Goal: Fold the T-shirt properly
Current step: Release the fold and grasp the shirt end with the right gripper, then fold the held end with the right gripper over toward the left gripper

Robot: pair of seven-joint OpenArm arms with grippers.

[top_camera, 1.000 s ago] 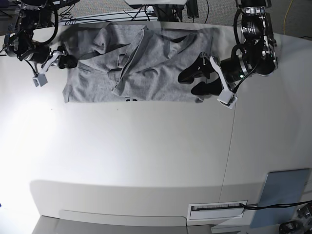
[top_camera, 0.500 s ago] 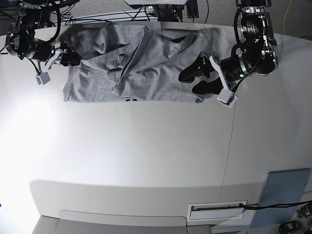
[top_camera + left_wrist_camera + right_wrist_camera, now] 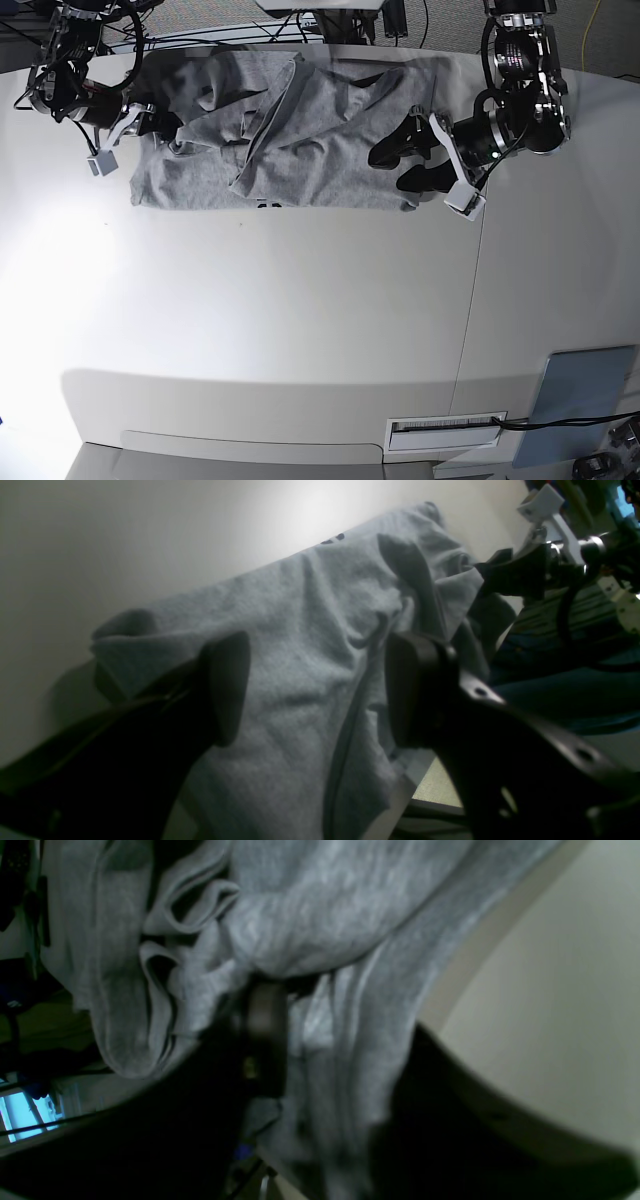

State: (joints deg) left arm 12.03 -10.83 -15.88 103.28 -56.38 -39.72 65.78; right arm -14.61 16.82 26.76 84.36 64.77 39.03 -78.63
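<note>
The heather-grey T-shirt (image 3: 320, 130) lies crumpled along the far edge of the white table (image 3: 300, 320), with folds and a ridge near its middle. A bit of black lettering peeks out at its near hem. My left gripper (image 3: 400, 167) hovers open over the shirt's right end; in the left wrist view its fingers (image 3: 225, 680) stand wide apart above the cloth (image 3: 310, 630). My right gripper (image 3: 158, 125) is pushed into the shirt's left end. In the right wrist view it (image 3: 340, 1050) has its jaws apart, with a bunched band of fabric (image 3: 325, 915) between them.
A flat grey-blue pad (image 3: 580, 400) lies at the near right corner, beside a white slot with a label (image 3: 445, 432). Cables and equipment crowd the back edge. A seam (image 3: 475, 290) runs down the table's right side.
My right gripper has moved rightward from beside the shirt into its left end, and the cloth there has bunched up. The left gripper has hardly moved.
</note>
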